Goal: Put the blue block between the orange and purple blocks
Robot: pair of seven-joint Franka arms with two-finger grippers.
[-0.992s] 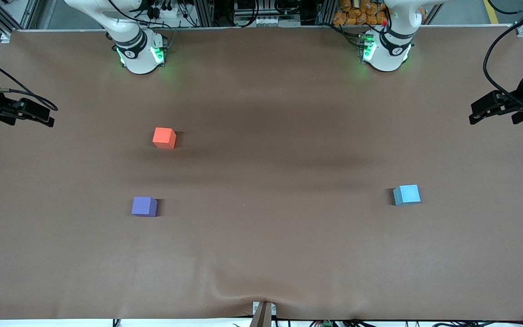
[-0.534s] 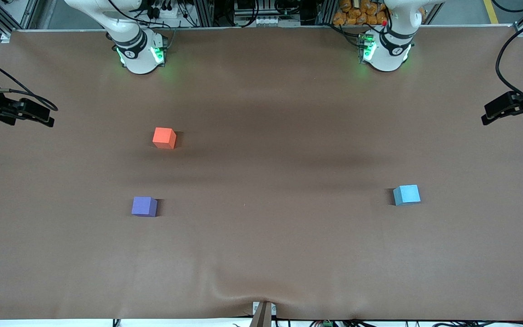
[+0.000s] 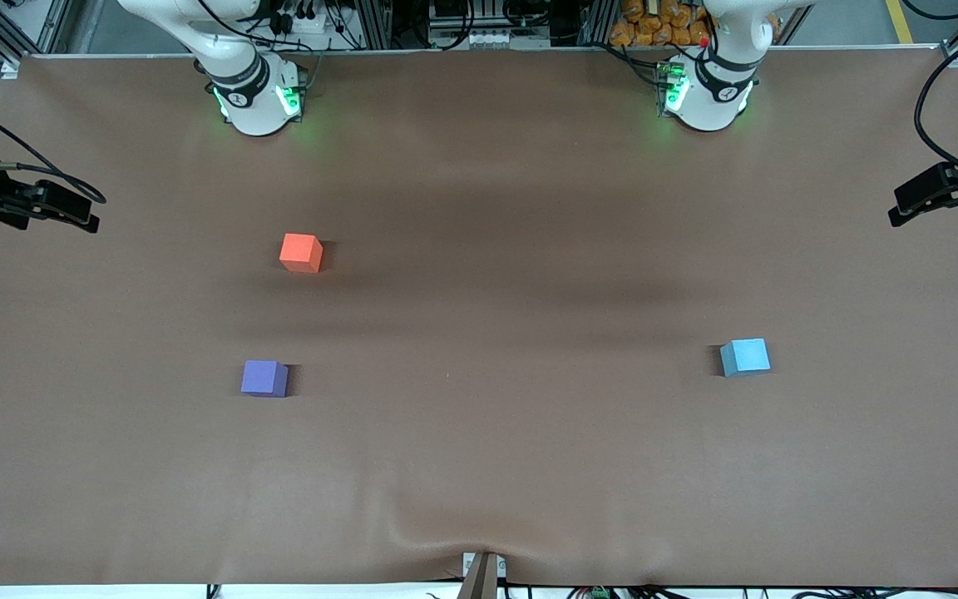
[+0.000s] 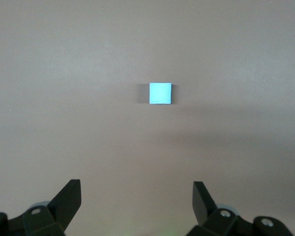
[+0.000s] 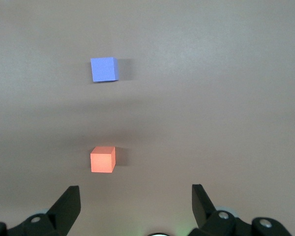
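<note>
The blue block (image 3: 745,357) lies alone on the brown table toward the left arm's end; it also shows in the left wrist view (image 4: 160,93). The orange block (image 3: 301,252) and the purple block (image 3: 264,378) lie toward the right arm's end, the purple one nearer the front camera, with a bare gap between them. Both show in the right wrist view, orange (image 5: 103,159) and purple (image 5: 103,69). My left gripper (image 3: 903,206) (image 4: 136,196) is open and empty, high over the table's left-arm end. My right gripper (image 3: 88,212) (image 5: 136,199) waits open and empty over the right-arm end.
The two arm bases (image 3: 259,96) (image 3: 708,91) stand along the table's edge farthest from the front camera. The brown table cover has a wrinkle (image 3: 437,532) near a bracket (image 3: 483,574) at the edge nearest that camera.
My left gripper has drawn outward toward the left arm's end of the table and slightly up. The right arm and the three blocks have not moved.
</note>
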